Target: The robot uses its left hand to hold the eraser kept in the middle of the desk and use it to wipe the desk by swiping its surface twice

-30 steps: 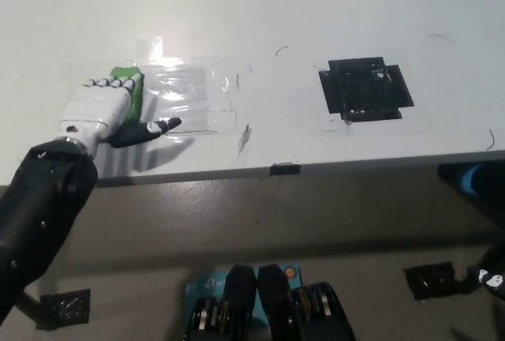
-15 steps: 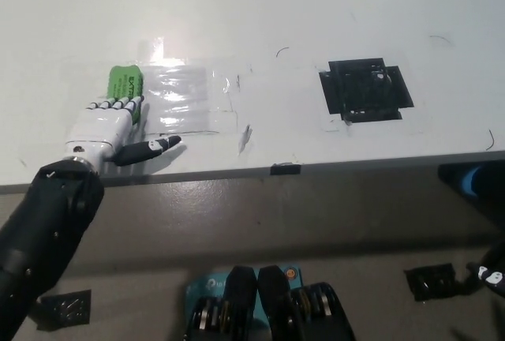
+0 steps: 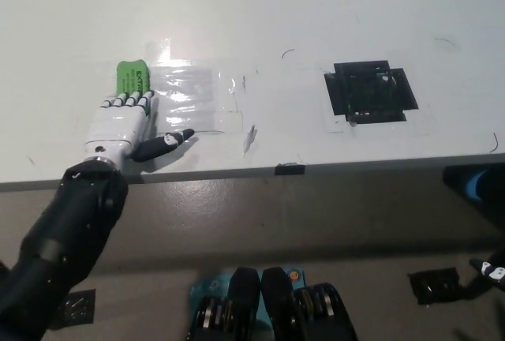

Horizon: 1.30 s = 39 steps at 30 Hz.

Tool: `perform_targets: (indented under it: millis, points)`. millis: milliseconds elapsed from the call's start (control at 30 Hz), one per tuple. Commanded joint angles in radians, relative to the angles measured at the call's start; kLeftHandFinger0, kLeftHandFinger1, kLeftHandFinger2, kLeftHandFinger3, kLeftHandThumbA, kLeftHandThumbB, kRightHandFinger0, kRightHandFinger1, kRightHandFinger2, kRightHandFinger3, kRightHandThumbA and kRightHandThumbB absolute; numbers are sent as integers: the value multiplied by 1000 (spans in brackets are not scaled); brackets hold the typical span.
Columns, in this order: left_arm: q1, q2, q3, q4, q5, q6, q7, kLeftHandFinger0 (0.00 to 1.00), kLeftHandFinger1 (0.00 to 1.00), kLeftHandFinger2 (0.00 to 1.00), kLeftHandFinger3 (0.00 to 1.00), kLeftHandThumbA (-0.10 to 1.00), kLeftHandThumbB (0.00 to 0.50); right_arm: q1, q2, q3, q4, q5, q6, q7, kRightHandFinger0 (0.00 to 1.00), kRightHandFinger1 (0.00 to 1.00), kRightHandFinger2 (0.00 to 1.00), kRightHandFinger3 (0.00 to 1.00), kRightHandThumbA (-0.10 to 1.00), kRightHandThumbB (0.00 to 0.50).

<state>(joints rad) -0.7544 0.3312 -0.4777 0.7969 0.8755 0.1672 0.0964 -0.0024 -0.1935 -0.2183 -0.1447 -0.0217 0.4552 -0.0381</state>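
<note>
The white left hand [image 3: 122,124] lies flat on the bench [image 3: 260,17] at the left of the frame, fingers spread and pressing the green eraser down. Its fingertips [image 3: 129,101] cover the near end of the green eraser [image 3: 133,77], which shows just above them. A clear plastic sheet [image 3: 192,98] sits right of the eraser; a black taped square [image 3: 369,91] lies well apart at the right. Only a white-marked black tip of the right hand [image 3: 493,271] shows at the lower right edge, so its state can't be told.

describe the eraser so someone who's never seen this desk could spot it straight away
Start at the white desk and go to its left part, where a patch of shiny clear tape is stuck down. The eraser lies flat at that patch's left end, partly under the fingertips of the white left hand. It is the only bright green thing there, a small block with dark lettering, unlike the black tape square far to the right.
</note>
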Motion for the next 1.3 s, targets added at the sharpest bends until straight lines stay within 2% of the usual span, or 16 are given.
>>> perform_targets:
  millis: [0,67,100,233,400,500,533,600,700,800,900,967,1200,1267]
  points:
    - [90,-76,-26,36,-72,2,-141,1000,1000,1000,1000,1000,484,-22,-26,7,-48,-9,5,7,1000,1000,1000,1000,1000,96]
    - [93,-82,-37,32,-65,12,-157,1000,1000,1000,1000,1000,480,-23,-26,10,-53,-9,9,6,1000,1000,1000,1000,1000,104]
    - [98,-89,-39,29,-65,24,-167,1000,1000,1000,1000,1000,499,-25,-26,10,-51,-11,13,4,1000,1000,1000,1000,1000,95]
    - [102,-119,-55,47,-65,33,-191,1000,1000,1000,1000,1000,500,-29,-30,16,-46,-12,7,5,1000,1000,1000,1000,1000,56]
    - [103,-165,-86,44,-56,65,-235,1000,1000,1000,1000,1000,500,-32,-40,27,-53,-13,12,15,1000,1000,1000,1000,1000,73]
    - [86,-205,-99,86,-56,39,-227,1000,1000,1000,1000,1000,500,-36,-42,33,-53,-16,9,13,1000,1000,1000,1000,1000,86]
    - [72,-239,-104,105,-57,31,-221,1000,1000,1000,1000,1000,500,-38,-42,34,-53,-17,9,11,1000,1000,1000,1000,1000,73]
    - [68,-251,-112,103,-52,36,-226,1000,1000,1000,1000,1000,500,-39,-38,38,-54,-17,11,10,1000,1000,1000,1000,1000,69]
    - [38,-315,-130,137,-41,29,-216,1000,1000,1000,1000,1000,500,-42,-32,36,-58,-6,12,11,1000,1000,1000,1000,1000,71]
    - [27,-341,-154,146,-30,20,-213,1000,1000,1000,1000,1000,500,-51,-26,44,-55,-15,9,4,1000,1000,1000,1000,1000,57]
    - [27,-359,-164,152,-28,36,-214,1000,1000,1000,1000,1000,500,-57,-18,54,-56,-25,10,-4,1000,1000,1000,1000,1000,68]
    - [17,-379,-173,183,-22,34,-211,1000,1000,1000,1000,1000,500,-59,-17,57,-53,-31,0,-10,1000,1000,1000,1000,1000,47]
    - [-34,-434,-262,313,49,29,-231,1000,1000,1000,1000,1000,500,-74,4,50,-48,-40,-2,-37,1000,1000,1000,1000,1000,34]
    - [-40,-449,-284,337,60,16,-225,1000,1000,1000,1000,1000,500,-78,8,50,-53,-44,5,-41,1000,1000,1000,1000,1000,47]
